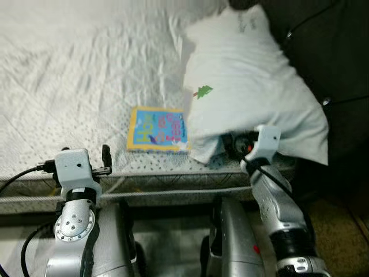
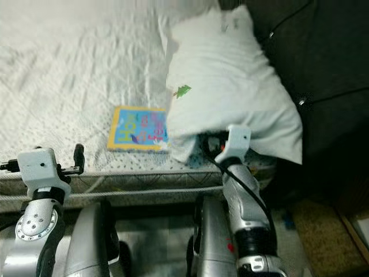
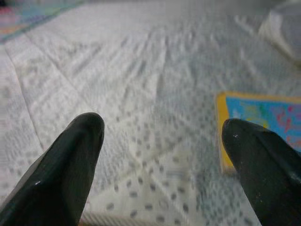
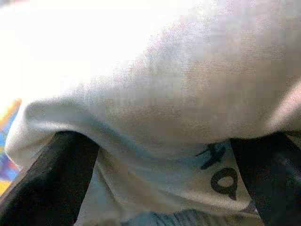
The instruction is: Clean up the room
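Observation:
A white pillow with a small green print lies on the bed's right side. Its near corner hangs over a colourful picture book with a yellow border, which lies flat near the bed's front edge. My right gripper is tucked under the pillow's near edge. In the right wrist view its fingers stand wide apart, open, with pillow cloth sagging between them. My left gripper hovers open at the front edge, left of the book, with nothing between its fingers.
The bed has a white quilted cover with a dotted pattern and stretches back and left. A dark padded surface with seams rises to the right of the pillow. Brown carpet shows at the lower right.

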### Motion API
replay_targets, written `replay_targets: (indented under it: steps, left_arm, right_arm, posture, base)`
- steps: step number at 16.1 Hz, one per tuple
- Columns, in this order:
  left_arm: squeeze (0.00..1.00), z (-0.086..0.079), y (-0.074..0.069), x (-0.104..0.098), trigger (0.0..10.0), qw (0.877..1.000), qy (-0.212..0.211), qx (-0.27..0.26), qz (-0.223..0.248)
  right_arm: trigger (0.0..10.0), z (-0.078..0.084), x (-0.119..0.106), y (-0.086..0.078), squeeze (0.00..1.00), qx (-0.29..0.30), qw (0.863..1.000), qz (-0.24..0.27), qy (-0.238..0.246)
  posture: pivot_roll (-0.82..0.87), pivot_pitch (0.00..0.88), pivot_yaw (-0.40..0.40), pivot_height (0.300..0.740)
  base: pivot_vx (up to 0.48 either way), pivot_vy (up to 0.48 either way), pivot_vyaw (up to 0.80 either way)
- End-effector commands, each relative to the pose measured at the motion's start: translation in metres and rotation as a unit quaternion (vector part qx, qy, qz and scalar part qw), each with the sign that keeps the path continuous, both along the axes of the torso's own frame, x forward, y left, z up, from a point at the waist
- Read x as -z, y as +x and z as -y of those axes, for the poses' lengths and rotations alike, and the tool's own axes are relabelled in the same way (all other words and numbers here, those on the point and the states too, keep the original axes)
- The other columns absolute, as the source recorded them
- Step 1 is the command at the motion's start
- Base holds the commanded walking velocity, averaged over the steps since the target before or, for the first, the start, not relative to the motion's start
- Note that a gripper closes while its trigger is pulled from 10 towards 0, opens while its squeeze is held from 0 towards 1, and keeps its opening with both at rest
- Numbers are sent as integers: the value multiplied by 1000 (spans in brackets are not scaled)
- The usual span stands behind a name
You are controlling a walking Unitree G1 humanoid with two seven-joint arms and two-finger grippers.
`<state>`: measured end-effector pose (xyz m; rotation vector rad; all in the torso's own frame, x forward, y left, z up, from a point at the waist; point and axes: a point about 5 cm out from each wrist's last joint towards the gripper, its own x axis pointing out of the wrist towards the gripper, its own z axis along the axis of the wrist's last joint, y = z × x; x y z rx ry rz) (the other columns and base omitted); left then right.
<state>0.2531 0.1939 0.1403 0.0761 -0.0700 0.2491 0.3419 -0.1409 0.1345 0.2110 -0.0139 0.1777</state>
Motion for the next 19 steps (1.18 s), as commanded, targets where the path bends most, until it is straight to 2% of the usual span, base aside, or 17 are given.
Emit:
replay_targets:
  steps: [1, 3, 5, 7, 10, 13, 19]
  left_arm:
    - [0, -5, 1, -3, 10000, 1000, 7, -4, 10]
    - [0, -9, 5, -5, 10000, 1000, 11, -6, 16]
    - [0, -10, 9, -6, 10000, 1000, 13, -6, 20]
    - [0, -8, 14, -6, 10000, 1000, 8, -2, 21]
    - [0, -9, 16, -5, 10000, 1000, 4, -4, 21]
    - [0, -10, 18, -11, 10000, 999, 5, -2, 33]
    - [0, -5, 14, -14, 10000, 998, -10, -8, 54]
  right_arm:
    - [10000, -4, -30, 9, 0, -1, 998, 58, 11]
    - [10000, 0, -34, 9, 0, 6, 997, 71, 17]
    - [10000, 4, -30, 8, 0, 12, 997, 71, 5]
    - [10000, 9, -13, 1, 0, 11, 998, 52, -22]
    - [10000, 13, 1, -5, 0, 17, 999, 32, -40]
    - [10000, 17, -6, -6, 0, 33, 998, 49, -31]
    - [10000, 7, -26, 3, 0, 17, 997, 78, -19]
  posture:
    - [80, 32, -35, 528]
    - [83, 8, -29, 533]
    - [84, 0, -27, 557]
    - [82, 0, -25, 580]
    - [77, 0, -16, 585]
    - [74, 0, -9, 609]
    - [78, 0, -33, 686]
  base:
    - [0, 0, 0]
    - [0, 0, 0]
    - [0, 0, 0]
    - [0, 0, 0]
    - [0, 0, 0]
    - [0, 0, 0]
    - [0, 0, 0]
